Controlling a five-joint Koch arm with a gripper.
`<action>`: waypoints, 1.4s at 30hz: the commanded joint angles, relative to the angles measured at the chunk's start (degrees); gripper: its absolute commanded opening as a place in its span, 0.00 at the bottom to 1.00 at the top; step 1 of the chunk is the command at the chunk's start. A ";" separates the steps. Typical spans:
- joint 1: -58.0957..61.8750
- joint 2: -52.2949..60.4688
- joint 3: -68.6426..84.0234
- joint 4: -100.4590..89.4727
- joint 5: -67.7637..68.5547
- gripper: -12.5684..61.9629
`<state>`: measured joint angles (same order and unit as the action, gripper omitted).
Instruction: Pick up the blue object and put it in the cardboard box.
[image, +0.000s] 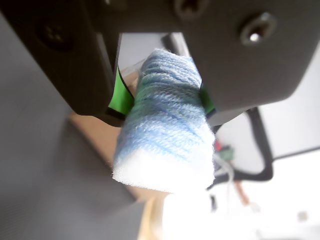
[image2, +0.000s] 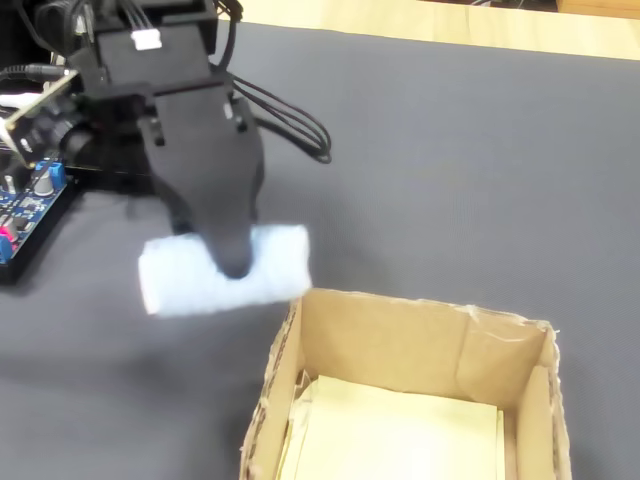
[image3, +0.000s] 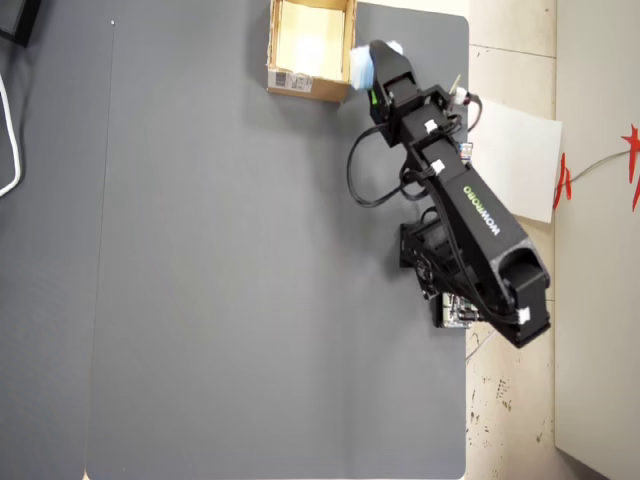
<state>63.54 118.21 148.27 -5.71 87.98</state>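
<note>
So the gripper (image: 162, 102) was clamped on the blue roll (image: 167, 132), green-padded jaws pinching it across its middle in the wrist view. In the fixed view the roll (image2: 190, 278) stuck out both sides of the gripper (image2: 232, 262), held off the grey mat (image2: 480, 160), just beside the box (image2: 400, 345) and outside its near corner. Overhead, the roll (image3: 361, 66) sat right at the box's (image3: 308, 82) right edge.

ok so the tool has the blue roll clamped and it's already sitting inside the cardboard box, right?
Not quite. The tool has the blue roll clamped, but it is not inside the cardboard box. The fixed view shows the roll held in the air beside the box, outside its rim; the overhead view agrees.
</note>
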 joint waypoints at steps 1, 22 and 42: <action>-1.41 2.02 -5.71 -7.91 2.55 0.41; -17.40 -14.77 -22.85 -5.45 2.02 0.42; -12.39 -14.24 -23.73 2.46 3.96 0.59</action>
<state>51.59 101.16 129.11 -2.37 89.30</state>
